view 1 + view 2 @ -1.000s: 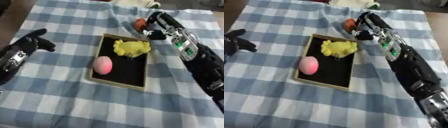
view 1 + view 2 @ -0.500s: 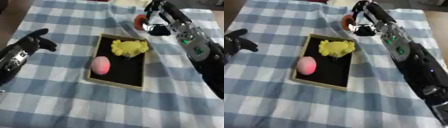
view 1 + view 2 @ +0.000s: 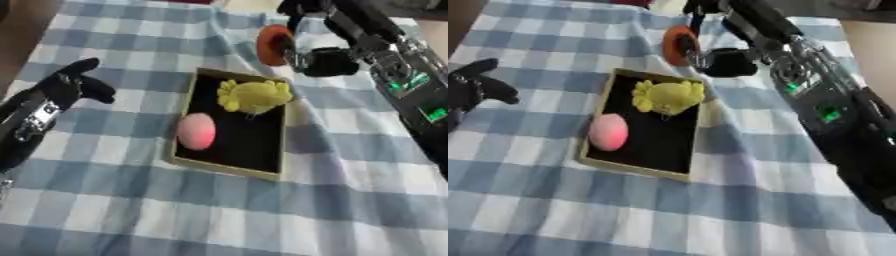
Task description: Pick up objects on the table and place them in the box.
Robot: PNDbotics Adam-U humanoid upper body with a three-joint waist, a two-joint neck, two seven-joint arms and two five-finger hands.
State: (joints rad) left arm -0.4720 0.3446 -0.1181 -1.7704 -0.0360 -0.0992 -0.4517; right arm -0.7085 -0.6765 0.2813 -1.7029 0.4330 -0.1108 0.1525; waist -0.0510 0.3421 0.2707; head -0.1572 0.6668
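Even, soft daylight is seen throughout — shadows are faint, edges are smeared by blur, no glare.

On the blue-checked cloth (image 3: 105, 200) lies a shallow black box (image 3: 234, 165) holding a yellow toy (image 3: 254, 96) and a pink ball (image 3: 196, 131). The right hand (image 3: 319, 55) grips an orange object (image 3: 271, 44) beyond the box's far edge; the left hand (image 3: 74, 85) rests at left
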